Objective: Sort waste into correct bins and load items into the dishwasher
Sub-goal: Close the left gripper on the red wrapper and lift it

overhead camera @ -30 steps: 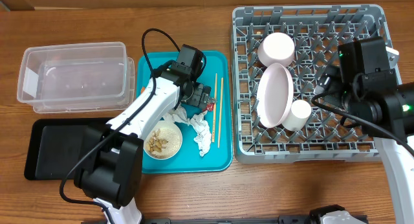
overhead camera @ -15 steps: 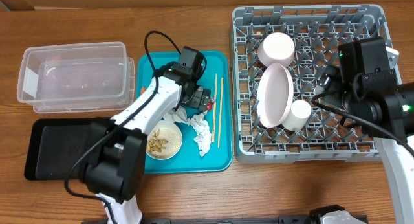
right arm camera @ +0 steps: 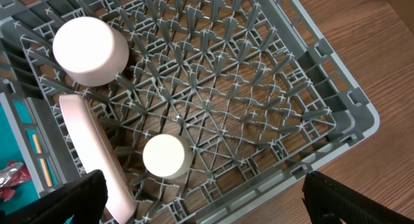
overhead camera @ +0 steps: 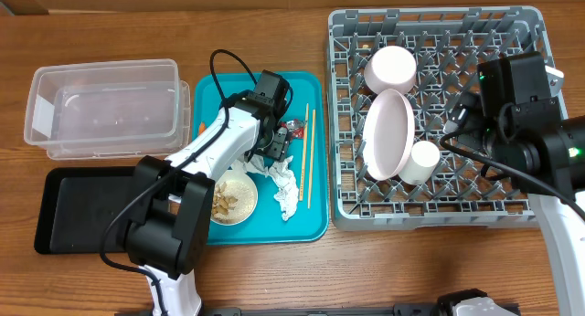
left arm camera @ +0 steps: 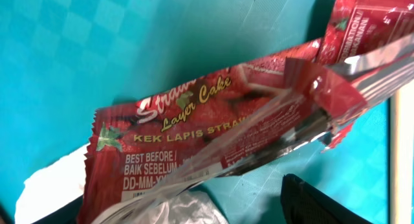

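The shiny red snack wrapper [left arm camera: 213, 133] lies on the teal tray [overhead camera: 315, 220] and fills the left wrist view; it also shows in the overhead view [overhead camera: 293, 128]. My left gripper [overhead camera: 279, 144] is open and low over it, with only one finger showing in the left wrist view [left arm camera: 194, 211]. Crumpled tissues [overhead camera: 284, 186], chopsticks [overhead camera: 310, 156] and a white bowl of nut scraps [overhead camera: 228, 199] share the tray. The grey rack [overhead camera: 526, 208] holds the plate [overhead camera: 388, 133], a bowl [overhead camera: 391, 69] and the cup [overhead camera: 424, 161]. My right gripper [right arm camera: 213, 204] is open and empty above the rack's right side.
The clear tub [overhead camera: 105, 110] stands at the far left with the black tray [overhead camera: 87, 211] in front of it. A small orange piece [overhead camera: 200, 126] lies on the teal tray's left edge. Bare wood shows right of the rack [right arm camera: 362, 49].
My left wrist has come down a little over the red wrapper. The right arm has not moved.
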You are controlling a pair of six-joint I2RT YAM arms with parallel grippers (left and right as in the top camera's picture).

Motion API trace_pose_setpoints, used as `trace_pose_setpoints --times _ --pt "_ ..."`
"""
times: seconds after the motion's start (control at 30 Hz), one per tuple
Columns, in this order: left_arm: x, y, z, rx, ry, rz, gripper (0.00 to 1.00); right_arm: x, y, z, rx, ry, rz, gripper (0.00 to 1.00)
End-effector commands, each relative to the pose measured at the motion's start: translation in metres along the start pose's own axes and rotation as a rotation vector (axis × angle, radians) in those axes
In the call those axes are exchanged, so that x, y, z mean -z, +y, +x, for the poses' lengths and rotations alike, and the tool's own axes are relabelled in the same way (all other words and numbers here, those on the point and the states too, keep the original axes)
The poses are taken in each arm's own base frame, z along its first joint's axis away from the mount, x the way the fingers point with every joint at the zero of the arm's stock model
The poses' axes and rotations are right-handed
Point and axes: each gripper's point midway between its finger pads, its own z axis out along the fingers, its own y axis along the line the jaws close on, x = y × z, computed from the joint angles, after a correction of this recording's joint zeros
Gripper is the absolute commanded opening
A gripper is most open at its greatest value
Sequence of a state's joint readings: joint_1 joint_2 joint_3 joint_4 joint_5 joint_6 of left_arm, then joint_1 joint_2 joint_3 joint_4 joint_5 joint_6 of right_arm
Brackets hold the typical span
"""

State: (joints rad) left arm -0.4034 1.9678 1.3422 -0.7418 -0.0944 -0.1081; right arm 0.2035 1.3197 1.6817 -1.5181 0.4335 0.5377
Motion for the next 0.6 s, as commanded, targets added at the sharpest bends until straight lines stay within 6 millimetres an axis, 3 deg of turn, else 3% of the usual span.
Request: trace_pose_setpoints --times 0.0,0.1,0.13,0.3,0.4,0.57 --pt "0.019 0.012 -0.012 0.012 -0.039 -0.050 0.76 0.004 0.001 -0.005 0.003 -0.016 -0.012 1.00" --pt "0.037 0.031 -0.021 0.016 -0.064 -0.160 0.81 0.004 0.001 -0.005 0.003 -0.016 -0.012 1.00" --pt "0.051 0.039 -0.030 0.016 -0.091 -0.198 0.82 0.004 0.001 -0.005 0.003 -0.016 -0.012 1.00" --pt "0.084 0.027 -0.060 -0.159 -0.164 -0.134 0.90 0.004 0.001 -0.005 0.003 -0.016 -0.012 1.00" --pt "0.083 0.006 -0.059 -0.377 -0.163 -0.028 0.93 0.004 0.001 -0.005 0.003 -0.016 -0.012 1.00" --pt "0.072 -0.009 -0.050 -0.532 -0.142 0.047 0.97 0.004 0.001 -0.005 0.003 -0.016 -0.012 1.00"
